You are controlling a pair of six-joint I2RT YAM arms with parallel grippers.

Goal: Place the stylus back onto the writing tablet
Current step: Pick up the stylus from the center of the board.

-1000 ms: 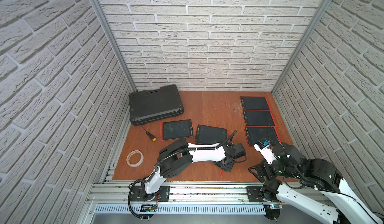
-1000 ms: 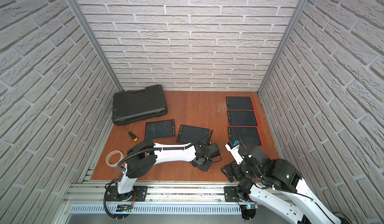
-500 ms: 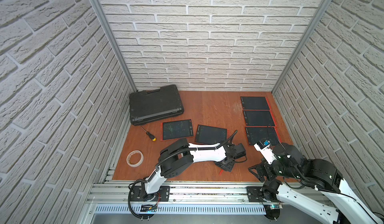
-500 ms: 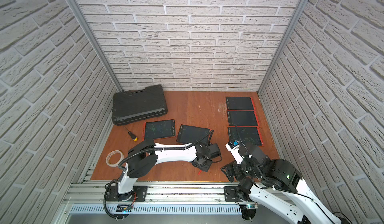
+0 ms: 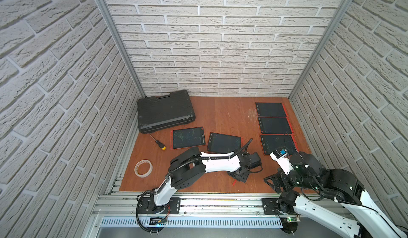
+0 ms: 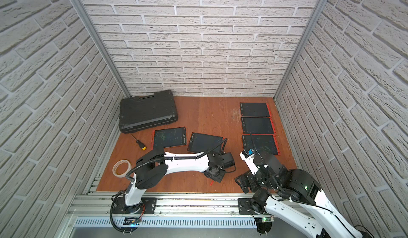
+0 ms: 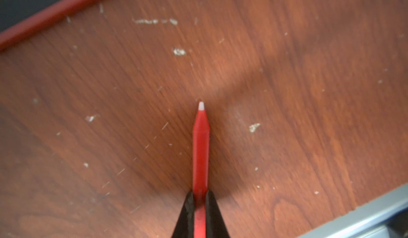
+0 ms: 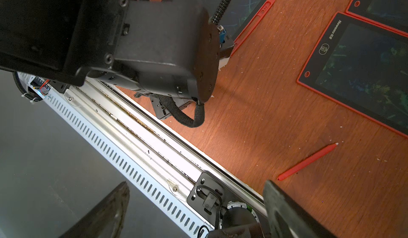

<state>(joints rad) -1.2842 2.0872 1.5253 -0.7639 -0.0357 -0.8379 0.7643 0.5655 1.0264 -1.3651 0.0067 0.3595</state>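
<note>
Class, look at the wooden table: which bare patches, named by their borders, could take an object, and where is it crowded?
Widest: bare wood between the black case and the column of three tablets. Smaller: the front-left corner around the tape roll. Crowded: the middle, with two tablets, the screwdriver and the left arm.

Smooth red plastic stylus (image 7: 201,150), white tip. Beneath me, the table (image 7: 287,93) is scratched, matt reddish wood.
</note>
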